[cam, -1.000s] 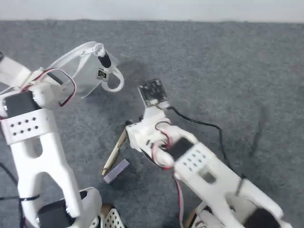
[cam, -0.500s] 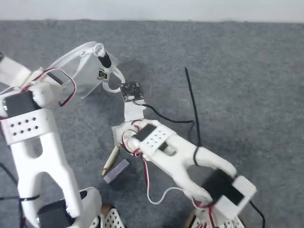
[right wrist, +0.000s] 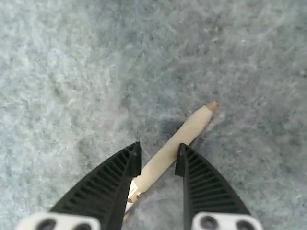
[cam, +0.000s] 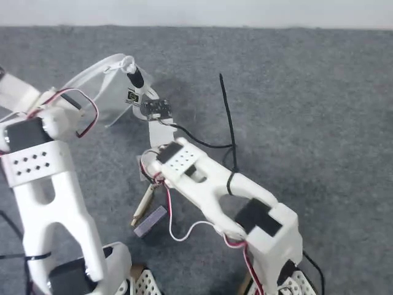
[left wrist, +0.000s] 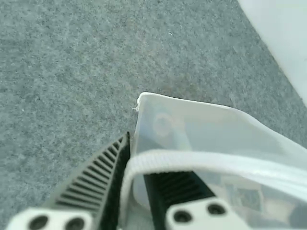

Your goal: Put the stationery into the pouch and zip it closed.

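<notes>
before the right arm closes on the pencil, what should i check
1. Pencil between the right gripper fingers: ok, one on each side, jaws open.
2. Pencil lying flat on the carpet: ok.
3. Left gripper holding the pouch: ok, shut on its edge.
4. Pouch mouth open enough: cannot tell.
5. Eraser clear of the pencil: cannot tell, it lies close to one end.

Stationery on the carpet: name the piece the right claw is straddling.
The pale wooden pencil, lying flat inside the open right claw. The purplish block lies by the pencil's other end, outside the claw.
</notes>
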Controlling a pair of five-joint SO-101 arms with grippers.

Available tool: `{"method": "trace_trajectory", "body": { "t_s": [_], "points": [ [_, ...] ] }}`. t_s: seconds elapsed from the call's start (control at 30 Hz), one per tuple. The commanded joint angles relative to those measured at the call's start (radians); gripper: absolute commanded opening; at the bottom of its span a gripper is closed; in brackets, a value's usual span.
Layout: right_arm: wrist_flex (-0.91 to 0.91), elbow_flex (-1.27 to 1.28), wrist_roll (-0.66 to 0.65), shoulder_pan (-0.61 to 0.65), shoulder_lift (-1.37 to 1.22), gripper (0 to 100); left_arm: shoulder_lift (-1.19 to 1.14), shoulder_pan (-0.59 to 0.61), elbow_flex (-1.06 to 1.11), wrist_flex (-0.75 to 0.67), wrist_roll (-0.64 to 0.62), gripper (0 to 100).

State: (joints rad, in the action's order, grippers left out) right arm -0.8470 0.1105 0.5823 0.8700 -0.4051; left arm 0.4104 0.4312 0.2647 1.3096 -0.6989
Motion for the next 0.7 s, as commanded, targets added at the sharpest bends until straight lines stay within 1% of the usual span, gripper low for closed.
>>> {"method": "trace_trajectory", "body": {
  "t_s": [0.0, 0.07, 0.1, 0.17, 0.27, 0.37, 0.67],
  "points": [
    [-0.088, -0.117, 0.009, -0.027, -0.091, 8.7, 0.006, 0.008, -0.007, -0.028, -0.011, 1],
    [-0.119, -0.16, 0.009, -0.035, -0.122, 1.3, 0.006, 0.009, -0.007, -0.028, -0.011, 1],
    [-0.131, -0.175, 0.006, -0.036, -0.133, 0.0, 0.006, 0.009, -0.007, -0.028, -0.011, 1],
    [-0.173, -0.195, 0.005, -0.047, -0.148, 2.8, 0.006, 0.009, -0.007, -0.028, -0.011, 1],
    [-0.225, -0.204, 0.003, -0.061, -0.143, 0.6, 0.006, 0.009, -0.007, -0.028, -0.011, 1],
    [-0.3, -0.219, 0.003, -0.071, -0.113, 0.6, 0.006, 0.009, -0.007, -0.028, -0.011, 1],
    [-0.507, -0.224, 0.002, -0.101, 0.053, 0.6, 0.006, 0.011, -0.007, -0.028, -0.011, 1]
  ]
}}
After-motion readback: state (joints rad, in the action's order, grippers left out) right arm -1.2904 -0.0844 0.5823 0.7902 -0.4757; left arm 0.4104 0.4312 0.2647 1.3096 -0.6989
